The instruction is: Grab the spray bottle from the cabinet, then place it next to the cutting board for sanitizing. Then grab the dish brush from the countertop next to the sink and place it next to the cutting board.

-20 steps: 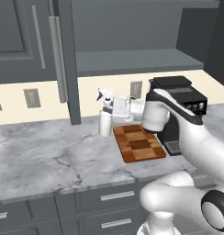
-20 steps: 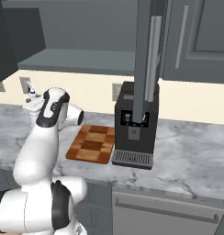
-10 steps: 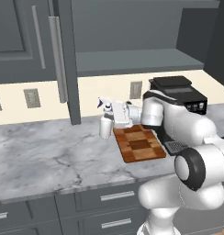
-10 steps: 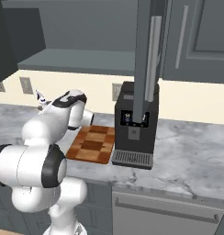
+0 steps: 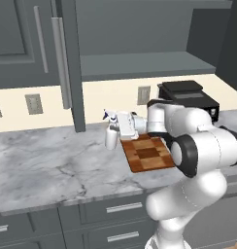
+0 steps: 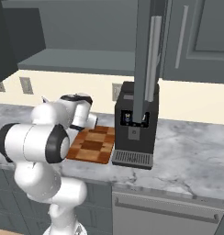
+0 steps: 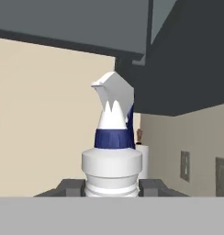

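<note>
Bottle (image 5: 111,135): slim white plastic body, upright, white trigger head with a dark blue collar and blue tip. In the hand view the bottle (image 7: 112,172) stands dead centre, shoulder between the two dark fingers (image 7: 68,187), trigger pointing to about 10 o'clock.

Gripper (image 5: 116,130): pinched on the bottle's shoulder from the side, jaws partly closed around it. Whether the base touches the counter, cannot tell.

Position: in the left base view the bottle is over the counter (image 5: 47,165), just beside the board (image 5: 147,153) at its 10 o'clock corner, in front of the cream wall. In the right base view the board (image 6: 92,144) lies at 9 o'clock of the black coffee machine (image 6: 133,124), close to it.

Board: rectangular, patchwork of light and dark reddish-brown blocks, flat on the counter.

Edges and room: wide bare marble runs from the bottle toward 8 o'clock, up to the thick front edge. An open cabinet door (image 5: 68,63) with a long silver handle hangs at 11 o'clock of the bottle, its lower edge near the counter. The cabinet (image 5: 140,53) shelf stands open above. On the board's far side the coffee machine closes the gap.
</note>
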